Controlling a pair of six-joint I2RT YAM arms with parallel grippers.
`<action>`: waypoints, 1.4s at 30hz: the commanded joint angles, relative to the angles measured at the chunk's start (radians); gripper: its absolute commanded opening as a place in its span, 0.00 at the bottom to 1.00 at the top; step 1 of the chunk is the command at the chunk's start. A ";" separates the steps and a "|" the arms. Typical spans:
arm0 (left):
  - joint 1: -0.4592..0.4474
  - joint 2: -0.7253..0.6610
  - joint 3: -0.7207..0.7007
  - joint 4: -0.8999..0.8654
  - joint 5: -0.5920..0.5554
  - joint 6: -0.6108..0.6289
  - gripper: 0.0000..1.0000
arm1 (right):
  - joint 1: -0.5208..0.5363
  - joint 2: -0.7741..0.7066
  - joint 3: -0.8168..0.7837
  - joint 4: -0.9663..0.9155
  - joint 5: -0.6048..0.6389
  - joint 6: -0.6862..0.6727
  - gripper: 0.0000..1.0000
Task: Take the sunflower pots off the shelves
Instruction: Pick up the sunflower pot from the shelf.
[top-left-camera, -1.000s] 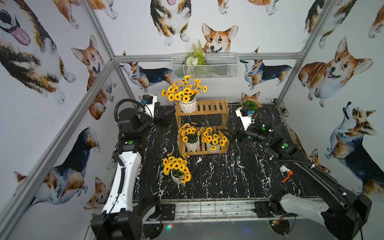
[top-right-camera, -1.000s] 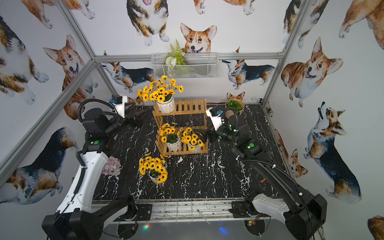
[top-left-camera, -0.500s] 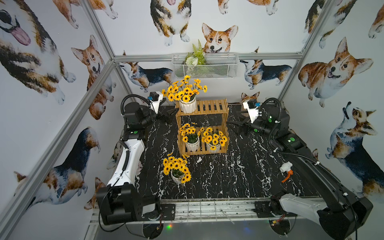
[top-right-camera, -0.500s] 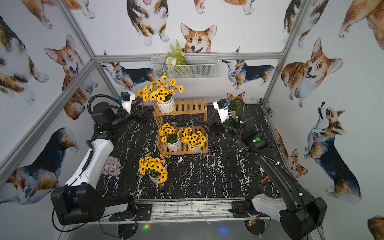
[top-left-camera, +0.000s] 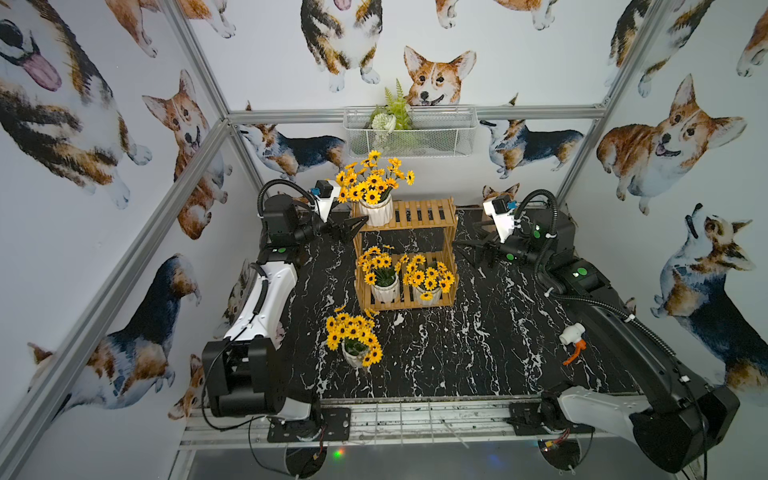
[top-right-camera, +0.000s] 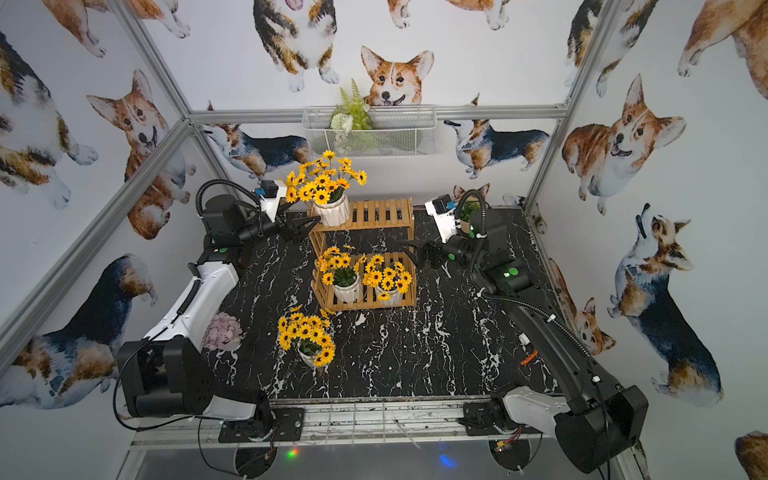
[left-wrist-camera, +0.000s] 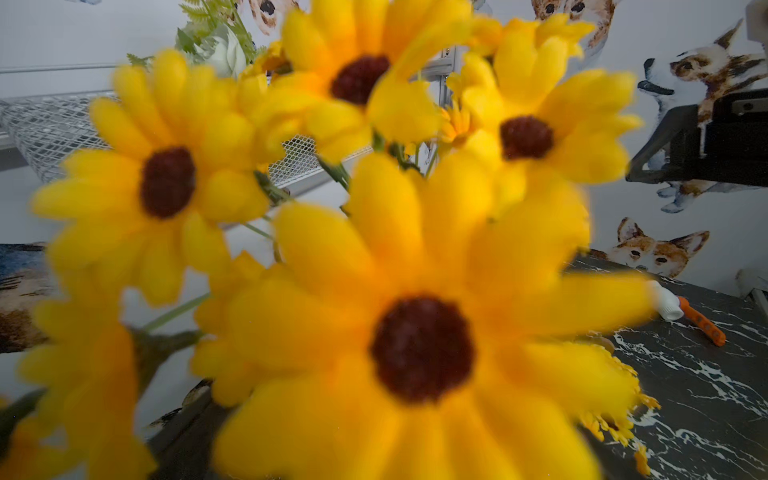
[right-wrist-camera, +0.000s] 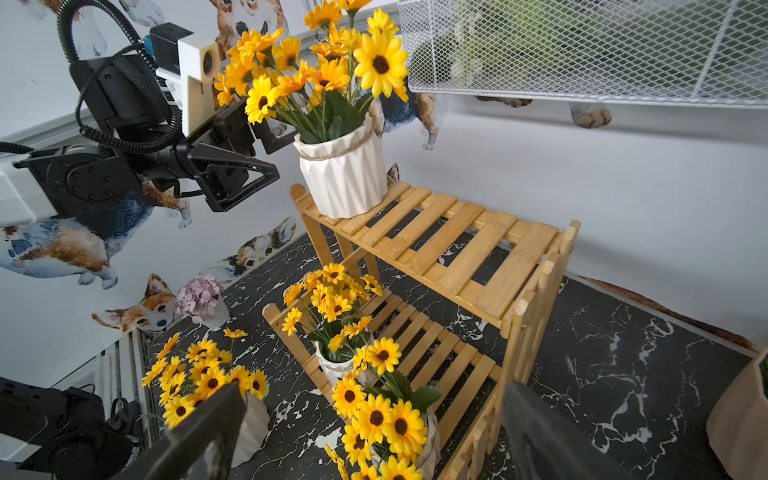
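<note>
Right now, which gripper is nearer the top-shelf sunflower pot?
Left. The left gripper is open beside the top-shelf pot; the right gripper is open past the rack's opposite end.

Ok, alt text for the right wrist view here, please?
A two-tier wooden shelf holds three sunflower pots: one on top, two on the lower tier. The left arm's fingers stand open close beside the top pot. A fourth pot sits on the black marbled table.

Sunflower pots (top-left-camera: 376, 212) white, ribbed; blooms (top-left-camera: 374, 183) yellow, dark-centred. Shelves (top-left-camera: 419, 214) light wood. Tabletop (top-left-camera: 457, 353) black, white-veined. Walls (top-left-camera: 270, 62) corgi-printed.
</note>
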 joint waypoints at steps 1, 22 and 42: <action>-0.009 0.020 0.024 0.007 0.023 0.029 1.00 | -0.003 0.005 0.009 -0.005 -0.012 -0.005 1.00; -0.042 0.137 0.099 0.085 0.028 -0.021 1.00 | -0.017 0.023 0.019 -0.019 -0.018 -0.015 1.00; -0.062 0.165 0.126 0.084 0.020 -0.024 1.00 | -0.020 0.033 0.024 -0.022 -0.030 -0.012 1.00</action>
